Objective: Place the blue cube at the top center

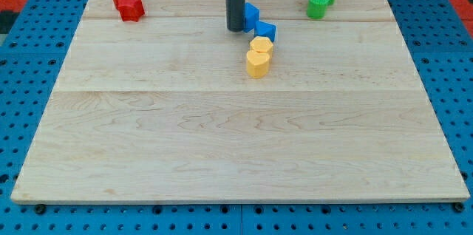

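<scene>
A blue cube (pixel 265 30) sits near the view's top centre on the wooden board (pixel 236 139). A second blue block (pixel 252 13) lies just up-left of it, partly hidden behind my rod. My tip (pixel 236 29) rests on the board just left of the two blue blocks, touching or nearly touching the upper one. Two yellow blocks sit right below the blue cube: a yellow one (pixel 261 45) against it and a yellow heart-like one (pixel 257 63) under that.
Two red blocks (pixel 127 3) sit together at the view's top left. Two green blocks (pixel 321 0) sit together at the top right. The board's top edge runs just above the blue blocks.
</scene>
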Controlling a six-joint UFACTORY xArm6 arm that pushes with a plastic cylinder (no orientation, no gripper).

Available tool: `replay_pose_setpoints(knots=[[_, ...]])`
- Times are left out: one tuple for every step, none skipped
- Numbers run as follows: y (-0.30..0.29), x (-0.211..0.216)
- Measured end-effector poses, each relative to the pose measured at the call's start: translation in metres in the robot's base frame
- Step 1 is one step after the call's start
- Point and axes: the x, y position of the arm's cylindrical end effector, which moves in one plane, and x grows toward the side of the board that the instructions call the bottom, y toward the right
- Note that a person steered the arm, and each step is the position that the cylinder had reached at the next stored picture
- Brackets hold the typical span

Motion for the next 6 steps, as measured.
replay_pose_setpoints(knots=[[0.034, -0.021], [0.042, -0.015], [0.069, -0.024], [0.074, -0.034], [0.037, -0.036], [-0.006, -0.041]])
